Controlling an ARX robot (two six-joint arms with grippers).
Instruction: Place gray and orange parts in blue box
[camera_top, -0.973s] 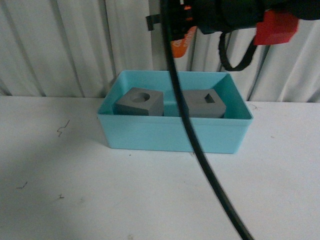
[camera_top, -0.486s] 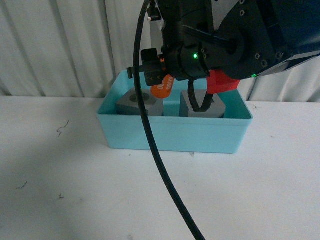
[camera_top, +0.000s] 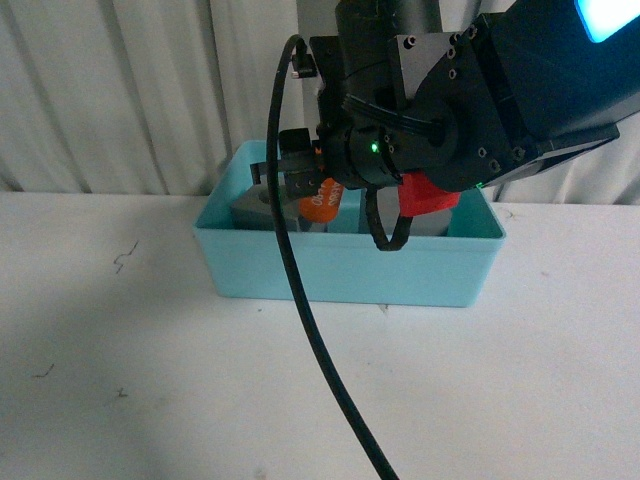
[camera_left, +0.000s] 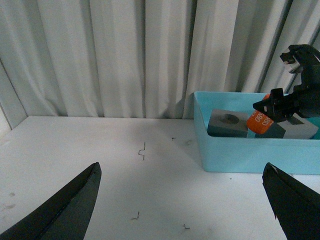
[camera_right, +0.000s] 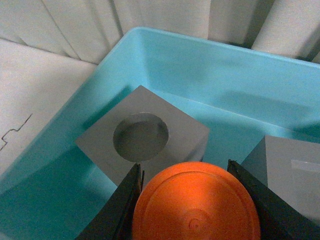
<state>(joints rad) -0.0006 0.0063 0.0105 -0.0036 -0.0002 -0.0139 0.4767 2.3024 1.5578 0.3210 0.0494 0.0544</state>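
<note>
The blue box (camera_top: 350, 268) stands on the white table near the curtain. My right gripper (camera_top: 318, 196) hangs over the box, shut on the orange cylinder (camera_top: 322, 206), which has white lettering. In the right wrist view the cylinder's round end (camera_right: 196, 202) fills the space between the black fingers (camera_right: 127, 200), just above the box floor (camera_right: 220, 135). The gray cube with the round hole (camera_right: 182, 130) lies in the box beside it, and the other gray cube (camera_right: 295, 175) is on the opposite side. My left gripper (camera_left: 182, 200) is open over bare table, well away from the box (camera_left: 240, 155).
A black cable (camera_top: 320, 350) hangs from the right arm down across the front of the box to the table's near edge. White curtains (camera_left: 125, 55) close off the back. Small dark marks (camera_left: 142, 150) dot the table.
The right arm has come down from above the box, carrying the orange cylinder low between the two gray cubes. It now hides parts of the cubes in the front view.
</note>
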